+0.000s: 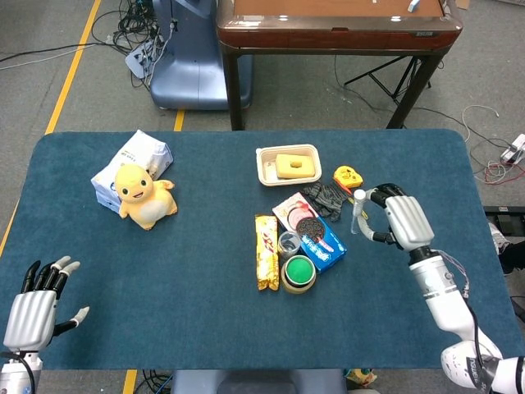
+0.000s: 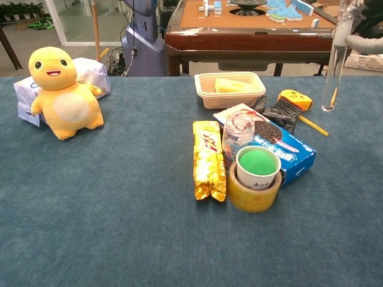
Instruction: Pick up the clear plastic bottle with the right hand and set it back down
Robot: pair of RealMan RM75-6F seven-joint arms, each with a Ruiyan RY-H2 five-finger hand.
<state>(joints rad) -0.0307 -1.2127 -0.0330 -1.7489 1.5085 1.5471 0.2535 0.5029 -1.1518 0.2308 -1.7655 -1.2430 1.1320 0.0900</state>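
We found the right hand [image 1: 402, 220] curled around the upper part of the clear plastic bottle [image 2: 333, 66], a slender, tube-like vessel, which hung upright in the air to the right of the blue cookie box [image 2: 281, 152] and apart from it; in the chest view only the edge of that hand showed, so we could not tell how firm the grip was. The left hand [image 1: 33, 308] lay far to the left of the box, on the side nearer the robot, fingers spread and holding nothing. We judged the lift done and the setting-down the step in hand. The bottle was narrow, and we could not make out whether its base was flat, so we expected it to tip readily: it wanted lowering straight and plumb, the base settled on the cloth before the fingers eased, and the release made slowly without dragging it sideways. Bare blue cloth lay right of the box, and we thought that the better spot. Behind the box sat the dark gloves [image 2: 278, 112] and the yellow tape measure [image 2: 295, 98], with a small clear jar [image 2: 237, 133] and a tape roll [image 2: 254, 194] close at the box's left, all things we would keep the bottle away from
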